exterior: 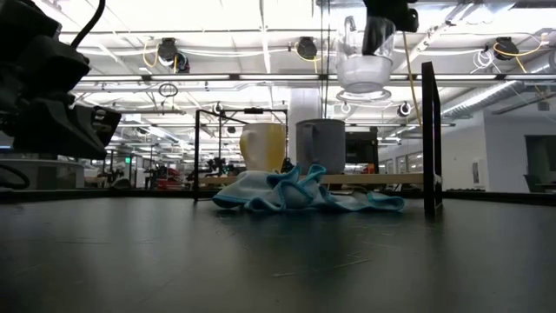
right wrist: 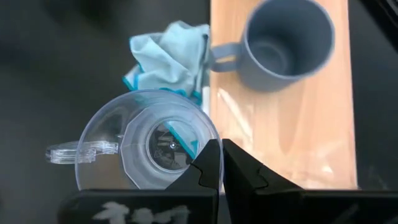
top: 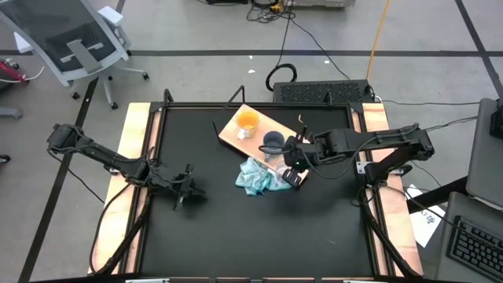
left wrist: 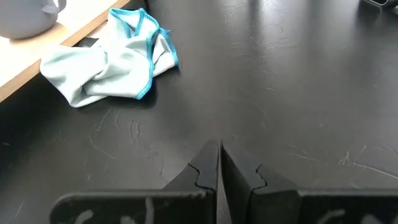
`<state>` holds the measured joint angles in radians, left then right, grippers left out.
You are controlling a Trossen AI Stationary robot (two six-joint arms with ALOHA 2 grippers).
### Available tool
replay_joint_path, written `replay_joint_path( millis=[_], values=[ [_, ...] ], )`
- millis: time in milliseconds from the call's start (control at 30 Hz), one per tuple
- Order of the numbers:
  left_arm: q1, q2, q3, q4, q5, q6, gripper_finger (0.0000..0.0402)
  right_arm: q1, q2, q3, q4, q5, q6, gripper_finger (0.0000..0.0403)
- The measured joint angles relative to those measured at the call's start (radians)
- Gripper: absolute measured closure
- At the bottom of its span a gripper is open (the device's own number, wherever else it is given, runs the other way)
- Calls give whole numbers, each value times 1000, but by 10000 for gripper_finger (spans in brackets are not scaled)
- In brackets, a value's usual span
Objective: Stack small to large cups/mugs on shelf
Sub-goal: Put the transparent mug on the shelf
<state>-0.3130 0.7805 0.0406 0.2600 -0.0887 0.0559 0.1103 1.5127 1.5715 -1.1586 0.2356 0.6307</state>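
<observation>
Now the right gripper (right wrist: 220,163) carries the clear cup (right wrist: 146,142) beside the grey-blue mug (right wrist: 287,42), the nearer arm by far.

From above, that gripper hangs at the light-wood shelf's (top: 230,132) near edge, just beside the grey-blue mug (top: 272,141); the orange mug (top: 247,122) stands farther along the board, and the left gripper (top: 187,189) waits well apart over bare tabletop, its fingers pressed together on nothing. At table height, the clear cup (exterior: 366,61) rides high above both upright mugs and the crumpled blue cloth (exterior: 295,193). Through the right wrist, fingers pinch the cup's thin glossy rim, handle sticking sideways; the matte, round mug mouth lies ahead, open upward, handle toward the cloth (right wrist: 168,56).
</observation>
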Motion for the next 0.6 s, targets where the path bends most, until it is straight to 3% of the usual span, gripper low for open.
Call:
replay_joint_path(
  millis=[300,600],
  values=[
    [0,-11,0,100,-18,69,398,0,0,0,-7,1,-15,403],
    [0,-113,0,89,-85,142,398,0,0,0,-6,2,-31,403]
  ],
)
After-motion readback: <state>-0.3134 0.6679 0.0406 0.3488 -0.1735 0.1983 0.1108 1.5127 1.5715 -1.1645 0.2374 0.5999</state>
